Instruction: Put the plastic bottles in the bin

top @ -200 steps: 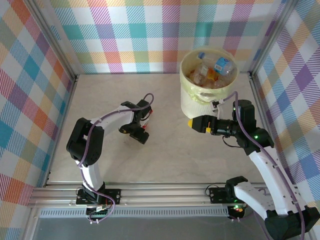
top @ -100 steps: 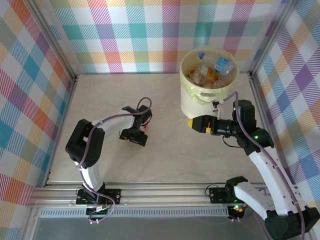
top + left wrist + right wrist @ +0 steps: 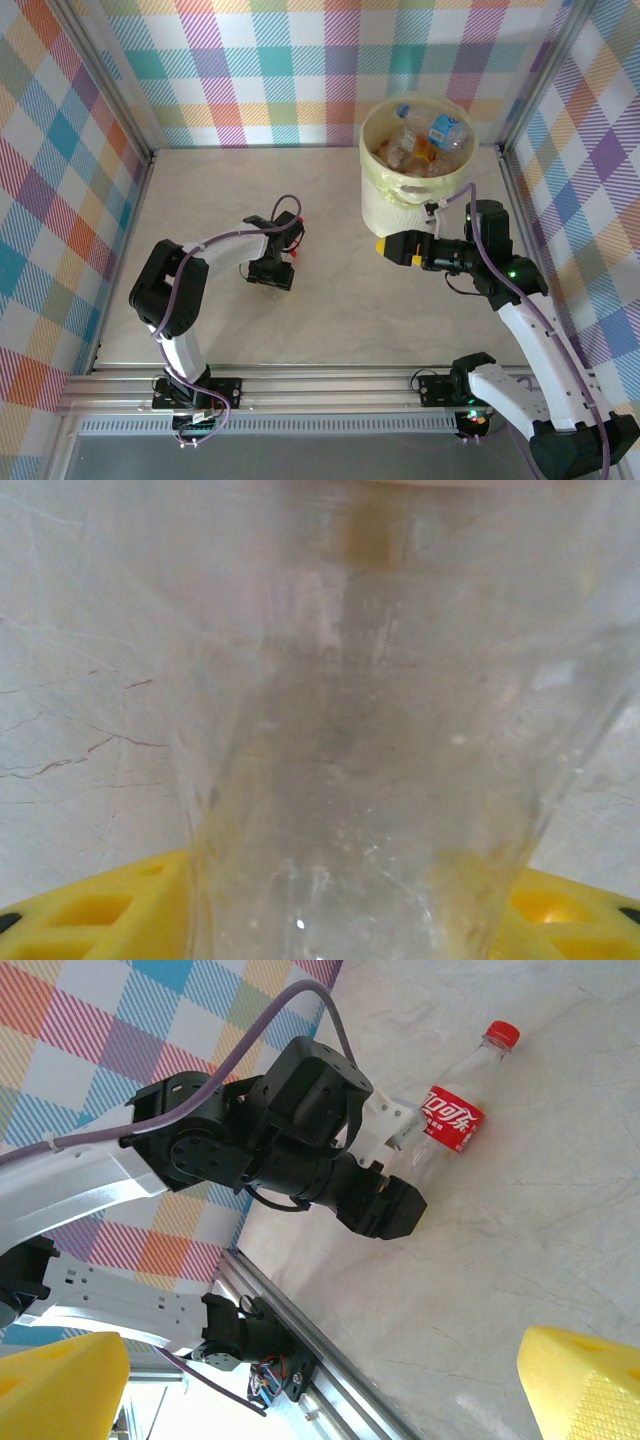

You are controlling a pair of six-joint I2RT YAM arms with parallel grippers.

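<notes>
Left pincer (image 3: 345, 925): open, yellow fingers (image 3: 90, 912) either side of one clear, red-labelled, red-capped bottle (image 3: 452, 1118) lying on the bench (image 3: 340, 310), well left of the bin (image 3: 385, 208). Right pincer (image 3: 381, 246): spread wide, empty, just near-side of the bin. Other plastic bottles (image 3: 425, 140): heaped inside the bin.

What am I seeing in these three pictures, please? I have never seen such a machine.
Two robot arms stand on a table. One picture looks down from above; the others come from cameras on each wrist. The left claw sits around a clear bottle with a red label, lying on the table; whether it squeezes already, I cannot tell. The right claw is open and holds nothing. The yellow bin already contains several bottles.
</notes>
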